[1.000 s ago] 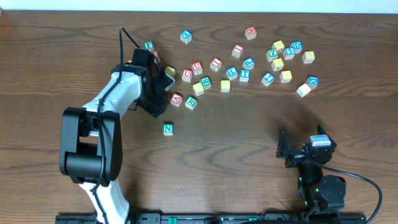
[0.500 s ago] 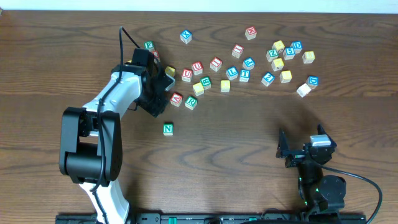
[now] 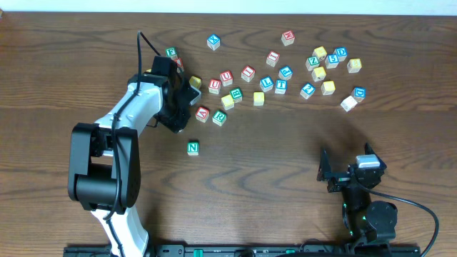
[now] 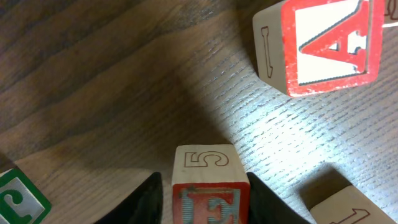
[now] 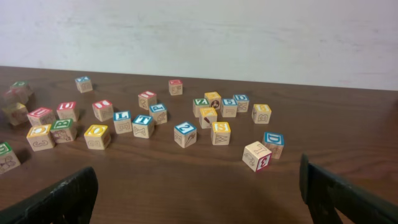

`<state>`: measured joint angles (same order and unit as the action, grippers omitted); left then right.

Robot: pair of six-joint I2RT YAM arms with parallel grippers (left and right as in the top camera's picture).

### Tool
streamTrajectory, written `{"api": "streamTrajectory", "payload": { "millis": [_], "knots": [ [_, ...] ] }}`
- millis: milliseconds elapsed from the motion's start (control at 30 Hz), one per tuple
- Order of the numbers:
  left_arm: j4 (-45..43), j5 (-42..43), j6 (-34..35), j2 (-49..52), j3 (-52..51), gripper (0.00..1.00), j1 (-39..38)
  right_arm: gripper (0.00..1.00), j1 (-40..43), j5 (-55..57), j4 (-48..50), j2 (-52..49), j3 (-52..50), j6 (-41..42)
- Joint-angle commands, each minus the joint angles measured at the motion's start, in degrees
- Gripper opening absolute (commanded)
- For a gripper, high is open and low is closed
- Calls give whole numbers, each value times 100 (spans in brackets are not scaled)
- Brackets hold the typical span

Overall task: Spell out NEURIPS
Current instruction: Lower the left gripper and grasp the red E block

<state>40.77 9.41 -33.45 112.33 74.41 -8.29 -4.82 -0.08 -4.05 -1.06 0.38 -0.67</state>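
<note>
My left gripper [image 4: 205, 204] is low over the table with the E cube [image 4: 208, 180] between its fingers; the cube has a red frame, a red E and a 5 on its top side. The right finger touches the cube and the left finger stands a sliver off it. From overhead the left gripper [image 3: 186, 96] hides that cube at the left end of the scatter. The green N cube [image 3: 193, 148] sits alone nearer the front. A red U cube [image 3: 226, 76] lies among the others. My right gripper [image 3: 348, 170] rests wide open and holds nothing, also seen low in the right wrist view [image 5: 199, 205].
A red A cube [image 4: 323, 43] lies just beyond the E cube, a green cube [image 4: 15, 199] to its left and a plain-sided cube [image 4: 348, 208] to its right. Several more lettered cubes spread across the back of the table [image 3: 285, 164], up to a white one [image 3: 348, 103].
The left jaws have drawn in around the E cube. The left arm has barely shifted and the right arm has not moved.
</note>
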Motion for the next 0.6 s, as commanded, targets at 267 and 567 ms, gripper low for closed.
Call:
{"api": "streamTrajectory", "payload": {
  "millis": [267,567],
  "knots": [
    [55,133,-57,52,83,27,24,99,28,-11,-26,24,-7,42],
    [35,175,273,-13,223,11,24,99,28,-11,-26,24,-7,42]
  ]
}}
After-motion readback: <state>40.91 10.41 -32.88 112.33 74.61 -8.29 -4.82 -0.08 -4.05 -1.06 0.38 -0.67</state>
